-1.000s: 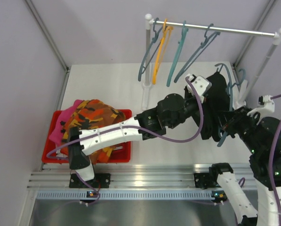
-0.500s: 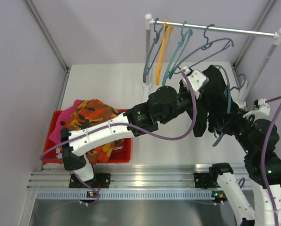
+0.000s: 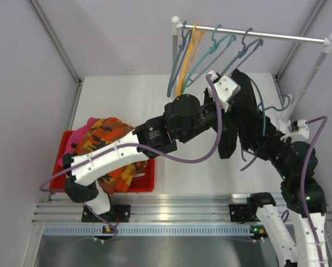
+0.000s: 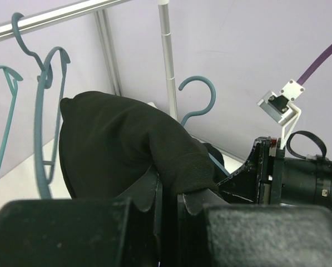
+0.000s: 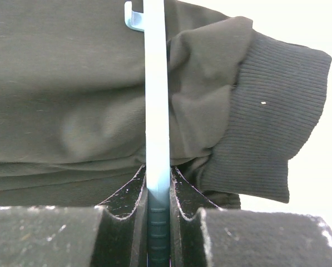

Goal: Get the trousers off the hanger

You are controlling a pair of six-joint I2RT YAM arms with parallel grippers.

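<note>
Right of centre, top view: my L fingers (image 4: 166,193) are pinched shut on the black trousers (image 4: 121,139), just below the rail (image 3: 266,35). R fingers (image 5: 157,179) are clamped tight on the pale-blue hanger (image 5: 156,83), w/ cloth bunched behind it. Orange camo pair (image 3: 107,136) is heaped in the red bin (image 3: 146,188) on the desk (image 3: 121,94), lower left.
</note>
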